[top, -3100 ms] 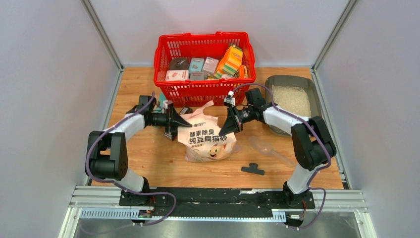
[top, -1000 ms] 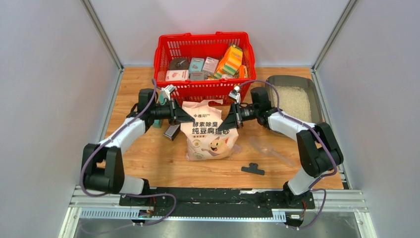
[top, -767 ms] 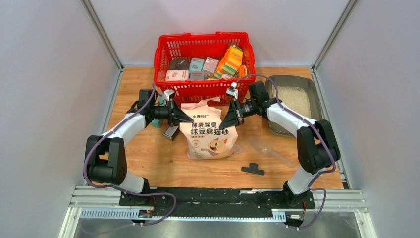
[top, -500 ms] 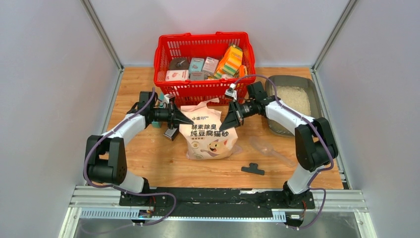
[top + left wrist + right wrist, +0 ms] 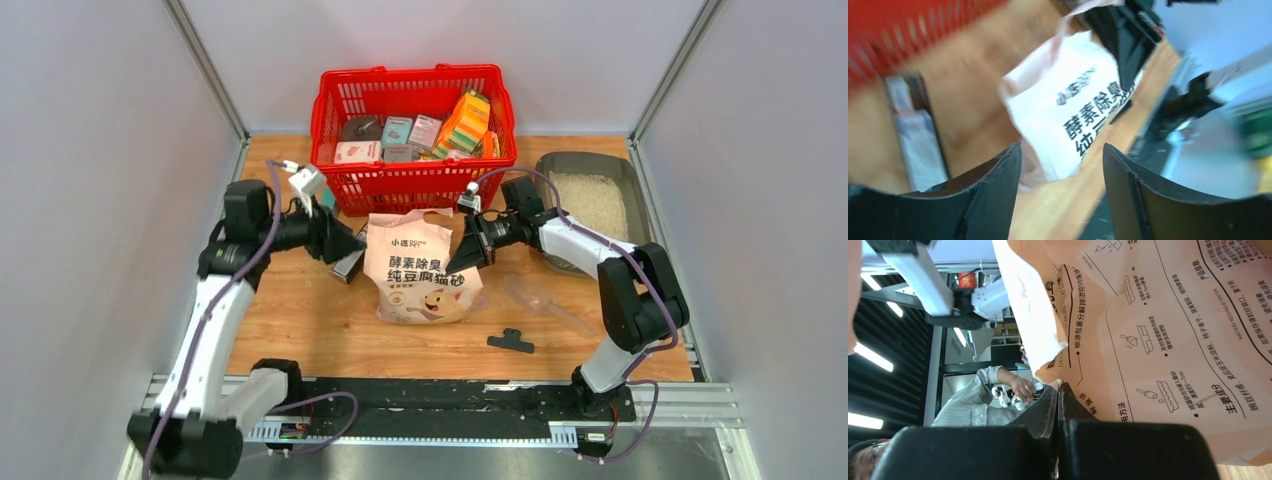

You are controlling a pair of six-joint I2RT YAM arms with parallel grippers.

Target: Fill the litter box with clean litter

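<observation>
The bag [image 5: 420, 272] is being pinched by the right gripper [image 5: 458, 262]; the left gripper [image 5: 354, 245] is being held open beside it.

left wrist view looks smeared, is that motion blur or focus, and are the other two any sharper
Left wrist: streaky smear, likely motion blur; the red basket is mere streaks and print on the litter bag soft, yet the left gripper's fingers are crisp. Right wrist: sharp, small print readable, the right gripper's fingers a dark mass. Top external: sharp except the motion-blurred left arm, evenly lit, soft shadows.
</observation>
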